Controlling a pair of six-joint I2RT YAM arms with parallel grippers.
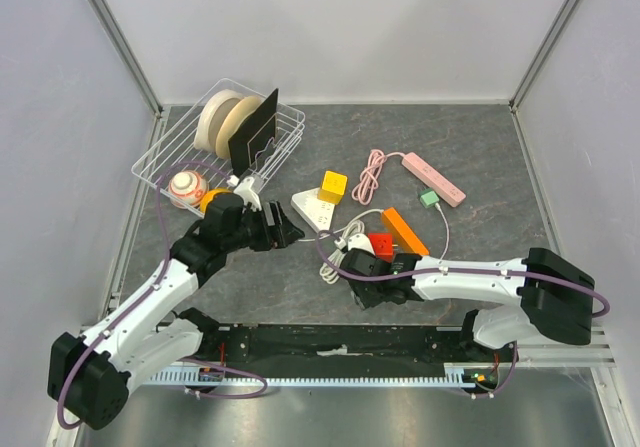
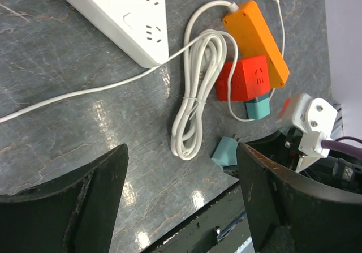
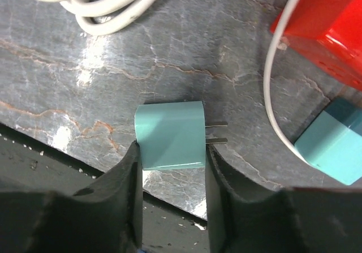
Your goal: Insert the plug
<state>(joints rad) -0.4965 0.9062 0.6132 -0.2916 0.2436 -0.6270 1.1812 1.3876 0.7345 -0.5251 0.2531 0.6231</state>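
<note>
A teal plug (image 3: 169, 135) with two metal prongs pointing right sits between my right gripper's (image 3: 172, 149) fingers, which press on both its sides, low over the table near the front edge. It also shows in the left wrist view (image 2: 225, 152). In the top view the right gripper (image 1: 362, 272) is just in front of a red socket cube (image 1: 381, 245) and an orange power strip (image 1: 404, 230). A white triangular power strip (image 1: 315, 210) lies left of them. My left gripper (image 1: 285, 232) is open and empty beside the white strip, its fingers wide apart in the left wrist view (image 2: 182, 162).
A coiled white cable (image 1: 340, 242) lies between the grippers. A second teal adapter (image 3: 334, 145) sits by the red cube. A yellow cube (image 1: 332, 186), a pink power strip (image 1: 433, 178) and a green plug (image 1: 429, 198) lie farther back. A wire basket (image 1: 160, 162) stands at back left.
</note>
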